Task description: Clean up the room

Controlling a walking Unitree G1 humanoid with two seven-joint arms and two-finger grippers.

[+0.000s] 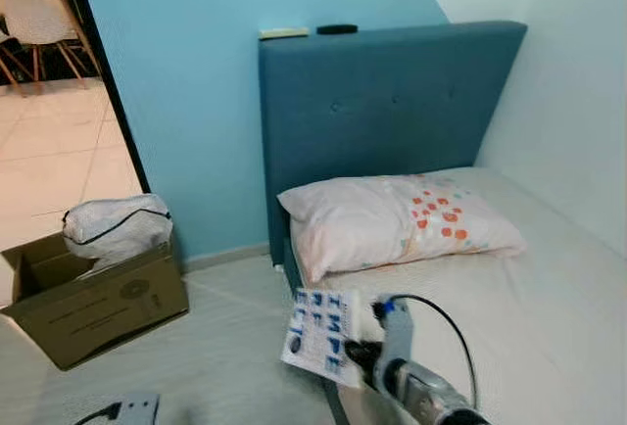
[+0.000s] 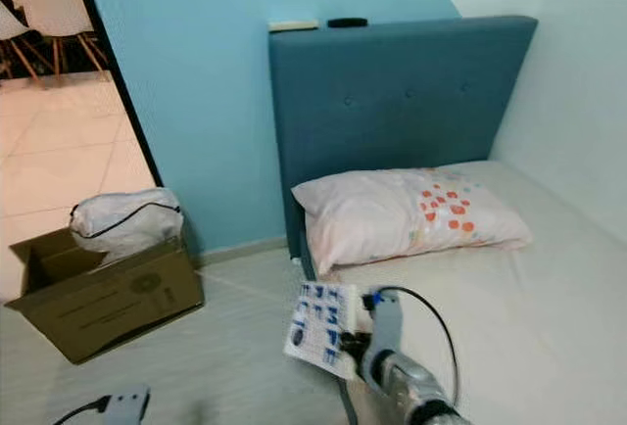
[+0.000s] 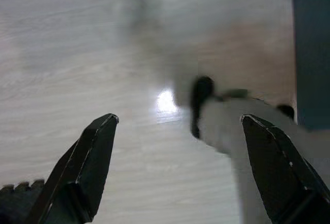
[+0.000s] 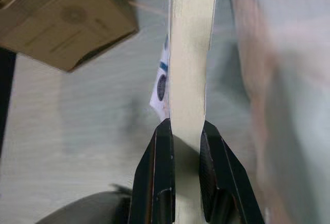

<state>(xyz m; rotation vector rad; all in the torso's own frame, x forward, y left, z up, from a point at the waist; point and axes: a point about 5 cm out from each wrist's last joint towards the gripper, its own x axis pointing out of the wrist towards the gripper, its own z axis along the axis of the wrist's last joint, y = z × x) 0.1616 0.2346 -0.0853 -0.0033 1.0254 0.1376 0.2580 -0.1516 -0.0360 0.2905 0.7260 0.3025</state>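
Ahead of you on the right stands the bed (image 1: 549, 327), its headboard (image 1: 392, 102) against the back wall, with a pillow (image 1: 392, 219) lying at the head end just before the headboard and two small things (image 1: 336, 29) resting on the headboard's top edge. To your left on the floor (image 1: 216, 356) sits a cardboard box (image 1: 98, 303) with a bag (image 1: 116, 224) in it, near the doorway (image 1: 49, 121), through which chairs (image 1: 39, 28) stand in the room behind. Your right hand (image 1: 361, 354) is low in front, at the bed's near left edge, closed on a booklet (image 1: 321, 335) that sticks out to the left over the floor, between box and bed; your left hand (image 3: 178, 131) hangs over the floor, fingers spread apart.
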